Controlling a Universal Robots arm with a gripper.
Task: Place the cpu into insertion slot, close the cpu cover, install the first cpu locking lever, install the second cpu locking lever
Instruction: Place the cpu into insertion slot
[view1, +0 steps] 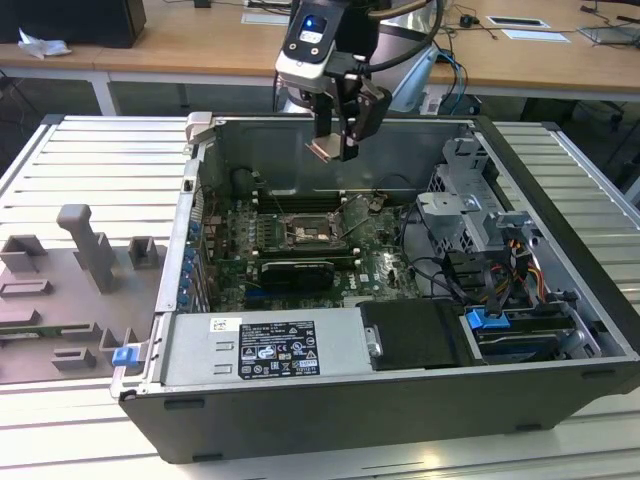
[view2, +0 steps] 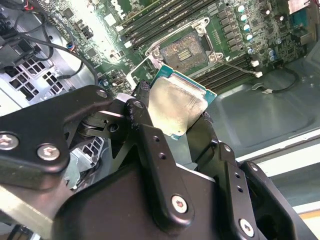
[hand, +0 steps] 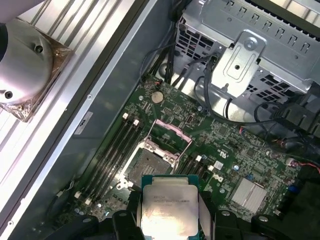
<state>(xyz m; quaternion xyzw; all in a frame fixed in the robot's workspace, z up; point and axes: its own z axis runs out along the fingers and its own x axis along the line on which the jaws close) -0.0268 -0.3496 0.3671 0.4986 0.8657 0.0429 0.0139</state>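
Observation:
My gripper (view1: 338, 145) hangs over the open computer case, shut on the cpu (view1: 321, 150). In both wrist views the cpu (view2: 175, 102) (hand: 167, 210) is a silvery square chip on a green base, clamped by its edges between the black fingers (view2: 142, 107). The gripper (view2: 175, 114) (hand: 170, 212) is well above the board. Below lies the insertion slot (view1: 306, 235) (view2: 184, 47) (hand: 146, 161), a bare dark square socket. The cpu cover (hand: 172, 131) (view1: 356, 212) stands hinged up beside the slot. A thin locking lever (view2: 241, 68) sticks out from the socket.
Memory slots (hand: 112, 150) flank the socket. A black card (view1: 297, 272) lies across the board in front of it. The drive cage (view1: 470, 200), cables (view1: 450, 270) and power supply (view1: 265, 350) crowd the case. A grey fixture (view1: 90, 250) sits outside at the exterior view's left.

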